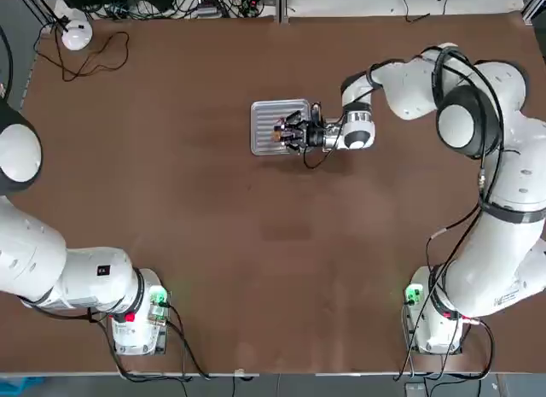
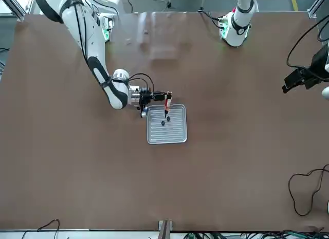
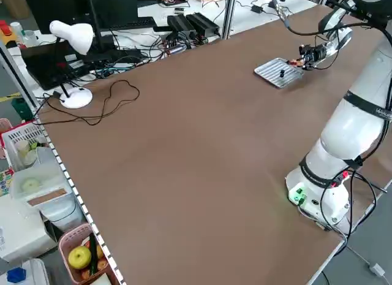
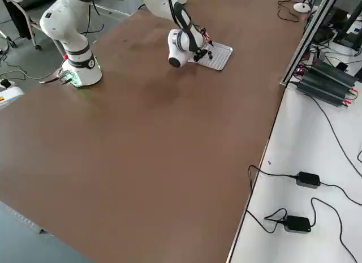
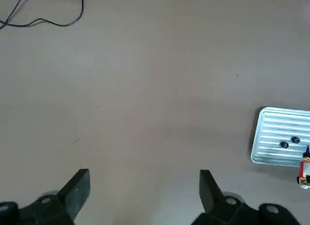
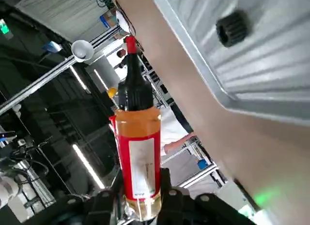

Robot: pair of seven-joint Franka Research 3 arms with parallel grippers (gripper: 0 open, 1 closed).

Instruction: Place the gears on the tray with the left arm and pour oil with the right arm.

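**A:** What did the overhead view show?

**B:** The right arm's black two-finger gripper [image 1: 286, 132] hung over the right edge of the small square silvery ribbed metal tray [image 1: 266, 117], which lay mid-surface. The left arm was drawn back at the robot's own left edge of the brown surface [image 1: 171, 201].

**A:** And from across the surface?

**B:** The slim bottle of oil with a clear amber body, red-orange band and dark tip [image 2: 167, 103] was tipped nozzle-down over the tray. The two tiny dark round gears [image 2: 163, 123] already sat on the ribs, one just below the nozzle. The left gripper [image 2: 294, 83] hovered well apart, far to the side.

**A:** The side views?

**B:** From the left, the tray [image 3: 278, 72] with a dark speck on it; from the right, the wrist crowded the tray [image 4: 219, 56]. Little else could be told.

**A:** The wrist cameras?

**B:** The left wrist's jaws stood spread and empty, tray [image 5: 281, 135] and both gears far off. The right wrist's jaws pinched the base of the bottle [image 6: 138, 157], with one toothed gear [image 6: 234, 28] lying close on the ribs.

**A:** So which step?

**B:** I judged the gears placed and the pouring in hand. No oil was visible. The next move likely called for holding the tip steady above a gear and then covering the other.
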